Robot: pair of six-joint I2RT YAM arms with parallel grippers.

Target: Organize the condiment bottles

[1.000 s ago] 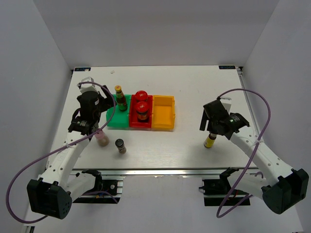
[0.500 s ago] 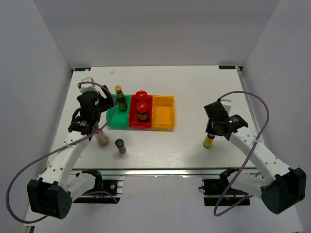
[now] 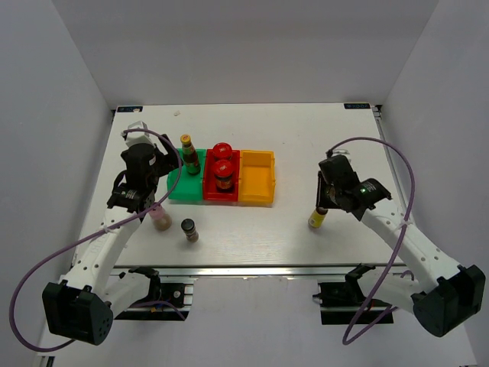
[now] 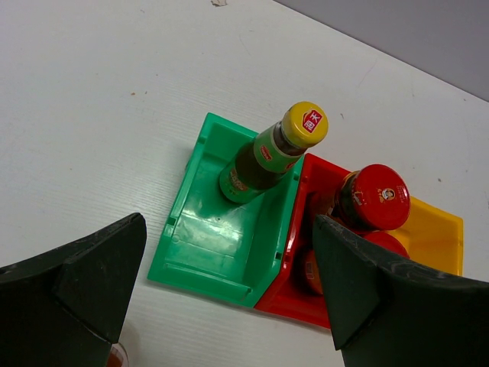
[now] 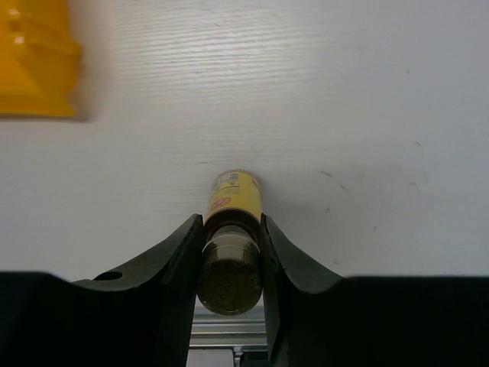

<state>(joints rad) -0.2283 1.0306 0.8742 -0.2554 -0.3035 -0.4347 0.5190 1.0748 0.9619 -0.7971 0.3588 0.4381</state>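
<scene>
Since the earlier frame the right gripper (image 3: 320, 208) has carried the small yellow bottle (image 3: 315, 221) leftward across the table (image 3: 260, 237), towards the bins; the left arm has not shifted. From the top, six bottles can be counted. One tall dark yellow-capped bottle (image 3: 188, 153) stands in the green bin (image 3: 177, 189), two red-lidded jars (image 3: 223, 170) stand in the red bin (image 3: 215, 195), and one pink shaker (image 3: 160, 219) and one small dark shaker (image 3: 189, 229) stand on the table in front of the bins. The sixth is the yellow one under the right arm. There are three bins, side by side. The orange bin (image 3: 257, 180), at the right end, lies to the left of the held bottle and somewhat farther back, well apart from it, and the right arm is much the nearer to it. The left gripper (image 3: 159, 183) hovers near the pink shaker. In the left wrist view its fingers (image 4: 76, 283) are spread wide with nothing between them. They frame the green bin, and a sliver of the pink shaker shows at the bottom edge. In the right wrist view the fingers (image 5: 176, 260) are clenched on the yellow bottle just below its cap. Its body shows beyond the cap, up the picture, and it hangs tilted. Whether its base touches the wood I cannot tell. A corner of the orange bin shows at upper left.
</scene>
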